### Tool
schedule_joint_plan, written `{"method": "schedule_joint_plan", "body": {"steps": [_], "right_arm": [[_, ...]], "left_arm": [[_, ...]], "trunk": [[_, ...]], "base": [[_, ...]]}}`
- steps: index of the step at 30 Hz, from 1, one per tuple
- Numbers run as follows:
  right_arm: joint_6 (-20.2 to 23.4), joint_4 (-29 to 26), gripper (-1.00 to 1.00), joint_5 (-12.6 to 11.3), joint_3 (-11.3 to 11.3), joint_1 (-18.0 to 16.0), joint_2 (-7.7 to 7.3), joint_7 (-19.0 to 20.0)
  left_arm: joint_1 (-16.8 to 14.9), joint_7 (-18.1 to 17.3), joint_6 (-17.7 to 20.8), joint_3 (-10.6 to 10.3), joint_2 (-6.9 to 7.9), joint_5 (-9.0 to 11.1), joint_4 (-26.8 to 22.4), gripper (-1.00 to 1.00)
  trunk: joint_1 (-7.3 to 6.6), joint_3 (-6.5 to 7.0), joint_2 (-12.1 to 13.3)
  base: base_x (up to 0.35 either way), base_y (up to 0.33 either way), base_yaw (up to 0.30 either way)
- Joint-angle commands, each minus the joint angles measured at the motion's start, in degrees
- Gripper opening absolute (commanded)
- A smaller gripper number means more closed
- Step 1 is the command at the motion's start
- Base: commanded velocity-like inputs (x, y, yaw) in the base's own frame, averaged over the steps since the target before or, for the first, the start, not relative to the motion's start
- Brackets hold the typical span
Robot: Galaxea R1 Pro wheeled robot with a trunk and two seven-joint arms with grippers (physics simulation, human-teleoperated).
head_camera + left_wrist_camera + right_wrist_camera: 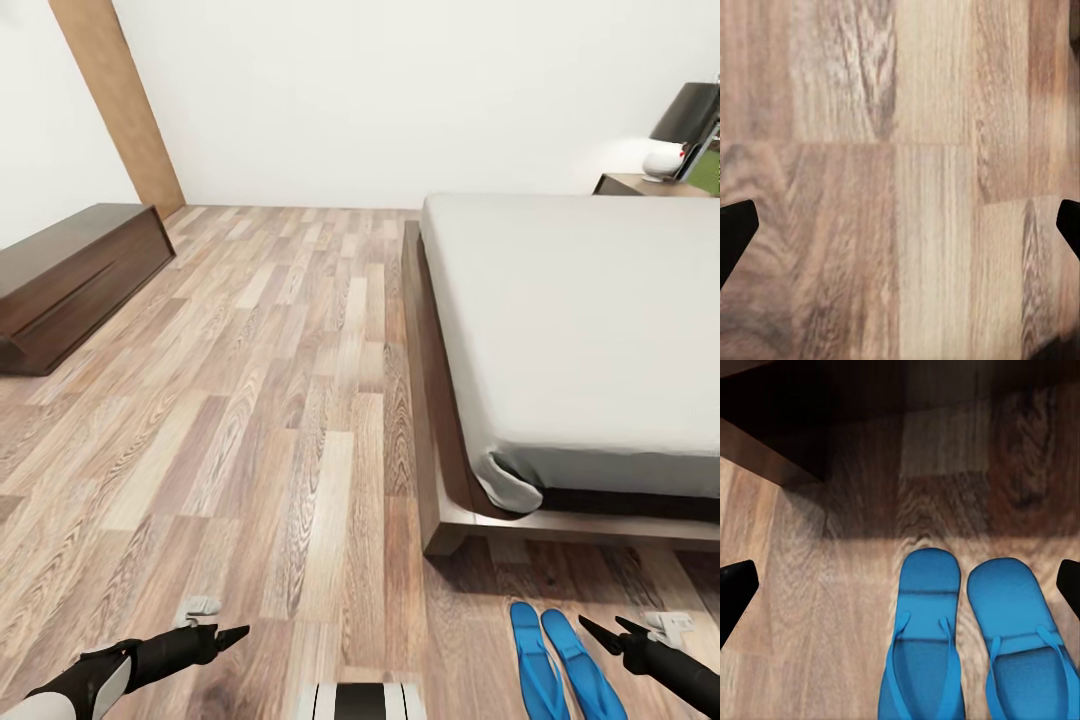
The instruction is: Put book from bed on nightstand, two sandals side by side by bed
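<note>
The two flat bright blue sandals [558, 665] lie side by side on the wood floor by the big brown bed [440, 420]. They look light and bendy; grab a thin strap. Right end effector [606, 632] is spread wide, holding nothing.

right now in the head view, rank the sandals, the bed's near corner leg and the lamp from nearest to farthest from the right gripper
1. sandals: on the floor just beside the right gripper.
2. bed corner leg: ahead, toward the middle of the room.
3. lamp: far back, on the nightstand past the bed.
</note>
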Motion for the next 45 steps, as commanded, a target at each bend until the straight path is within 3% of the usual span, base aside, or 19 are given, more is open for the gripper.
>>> {"method": "schedule_joint_plan", "body": {"steps": [1, 15, 19, 28, 36, 45], "right_arm": [[-0.24, 0.1, 1.0, -0.48, 0.38, -0.04, -0.03, 0.17], [0.04, 0.04, 1.0, -0.82, 0.38, -0.04, -0.03, 0.47], [0.45, 0.1, 1.0, -0.89, 0.39, -0.04, 0.02, 0.29], [0.24, 1.14, 1.0, -0.89, 0.38, -0.04, 4.28, 0.37], [-0.09, 5.47, 1.0, -0.57, 0.43, -0.04, 4.86, 0.22], [-0.15, 5.85, 1.0, -0.23, 0.45, -0.04, 4.9, 0.29]], "left_arm": [[-0.02, -0.25, 0.26, 0.36, -0.02, -0.24, -0.02, 1.0], [-0.02, -0.17, 0.31, 0.31, -0.14, -0.04, -0.02, 1.0], [-0.02, 0.66, 0.34, 0.39, -1.53, -0.12, -0.02, 1.0], [-0.02, 3.05, 0.12, 0.53, -1.74, -0.03, 3.11, 1.0], [-0.02, 3.95, -3.94, 0.57, -1.72, 0.06, 5.68, 1.0], [-0.02, 4.38, -4.82, 0.55, -1.65, 0.12, 7.07, 1.0]], "trunk": [[-0.03, 0.19, 0.0], [-0.39, 3.29, 0.19], [-0.5, 4.18, 0.24], [-0.73, 6.17, 0.36], [-0.94, 7.94, 0.47], [-1.17, 9.94, 0.59]], "base": [[0.0, 0.0, 0.0], [0.0, 0.0, 0.0], [0.0, 0.0, 0.0], [0.0, 0.0, 0.0], [0.0, 0.0, 0.0], [0.0, 0.0, 0.0]]}}
